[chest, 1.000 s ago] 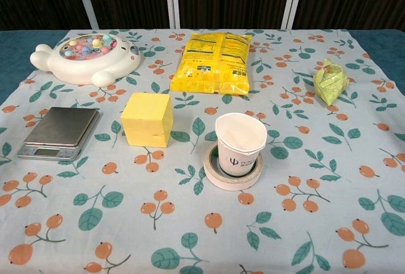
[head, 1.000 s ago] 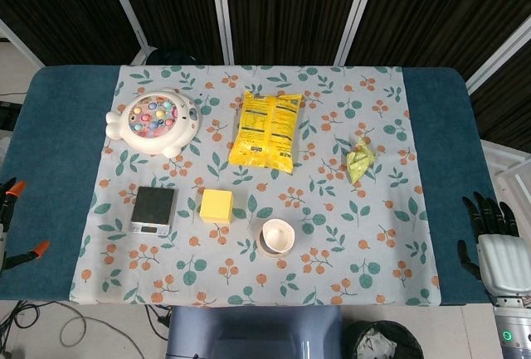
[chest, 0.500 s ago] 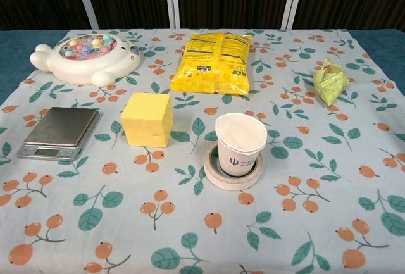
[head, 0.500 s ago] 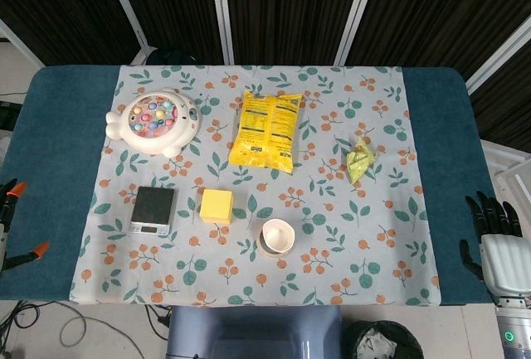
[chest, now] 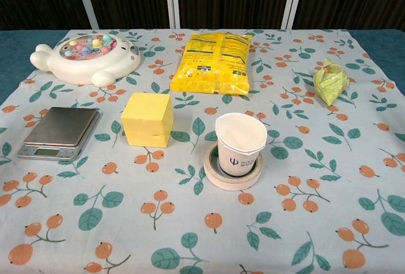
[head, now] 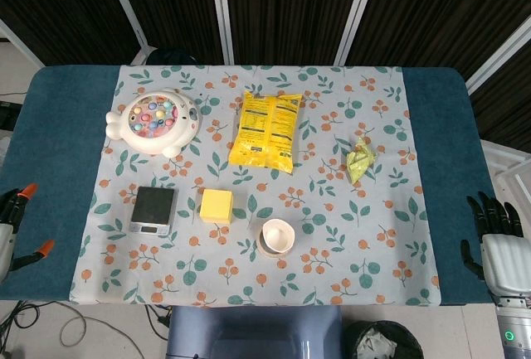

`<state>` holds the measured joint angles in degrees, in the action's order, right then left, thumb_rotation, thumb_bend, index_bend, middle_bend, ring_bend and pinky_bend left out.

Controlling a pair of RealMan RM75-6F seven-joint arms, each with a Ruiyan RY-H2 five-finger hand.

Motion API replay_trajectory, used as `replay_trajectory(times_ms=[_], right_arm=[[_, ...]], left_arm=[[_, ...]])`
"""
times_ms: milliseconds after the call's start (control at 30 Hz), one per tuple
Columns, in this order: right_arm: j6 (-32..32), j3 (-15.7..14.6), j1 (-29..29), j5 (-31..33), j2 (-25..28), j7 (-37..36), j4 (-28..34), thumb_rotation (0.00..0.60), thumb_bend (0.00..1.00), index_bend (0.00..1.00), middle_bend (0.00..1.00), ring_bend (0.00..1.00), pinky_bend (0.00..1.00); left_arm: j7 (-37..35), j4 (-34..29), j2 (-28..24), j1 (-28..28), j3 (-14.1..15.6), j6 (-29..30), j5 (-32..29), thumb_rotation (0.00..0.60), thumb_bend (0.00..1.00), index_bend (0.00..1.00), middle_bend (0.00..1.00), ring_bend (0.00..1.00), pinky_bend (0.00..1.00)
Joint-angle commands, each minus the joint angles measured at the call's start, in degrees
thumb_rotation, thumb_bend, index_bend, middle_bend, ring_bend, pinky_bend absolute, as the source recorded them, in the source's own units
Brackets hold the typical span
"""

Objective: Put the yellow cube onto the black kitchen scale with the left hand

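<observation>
Lab test setup: dark curtain backdrop (head: 290, 11), cables on floor (head: 50, 317), padded table (head: 50, 127)

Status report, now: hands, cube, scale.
Left robot hand and right robot hand at table edges, empty. Yellow cube on cloth beside black kitchen scale, untouched. Path clear.

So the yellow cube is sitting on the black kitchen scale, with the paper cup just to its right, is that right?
Not quite. The chest view shows the yellow cube on the tablecloth beside the black kitchen scale, not on it. The paper cup is indeed to its right.
</observation>
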<state>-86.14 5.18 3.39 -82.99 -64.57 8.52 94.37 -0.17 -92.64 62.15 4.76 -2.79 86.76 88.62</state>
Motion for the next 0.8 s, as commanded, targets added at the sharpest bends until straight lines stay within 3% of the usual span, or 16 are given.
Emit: replay_trajectory(times_ms=[33, 300, 600, 800], right_arm=[[0.4, -0.1, 0.1, 0.0, 0.0, 0.0, 0.2, 0.600, 0.56, 0.00, 0.03, 0.00, 0.01], [0.6, -0.3, 0.1, -0.1, 0.2, -0.3, 0.5, 0.600, 0.56, 0.00, 0.03, 0.00, 0.01], [0.6, -0.2, 0.0, 0.2, 0.6, -0.7, 0.7, 0.600, 0.56, 0.00, 0.03, 0.00, 0.01], [1.0, -0.2, 0.1, 0.6, 0.7, -0.6, 0.7, 0.600, 0.56, 0.00, 0.03, 0.00, 0.01]], left_arm=[[0.0, 1.9, -0.1, 1.3, 1.2, -0.2, 4.3, 0.600, 0.34, 0.04, 0.39, 0.27, 0.36], [0.2, 3.0, -0.1, 6.5, 3.7, -8.5, 8.8, 0.600, 0.46, 0.08, 0.59, 0.50, 0.57], [2.8, 0.3, -0.8, 12.7, 6.9, -25.7, 5.6, 0.600, 0.54, 0.08, 0.62, 0.52, 0.59], [7.9, 1.4, 2.9, 14.4, 7.2, -32.2, 0.4, 0.600, 0.54, 0.08, 0.61, 0.52, 0.59]])
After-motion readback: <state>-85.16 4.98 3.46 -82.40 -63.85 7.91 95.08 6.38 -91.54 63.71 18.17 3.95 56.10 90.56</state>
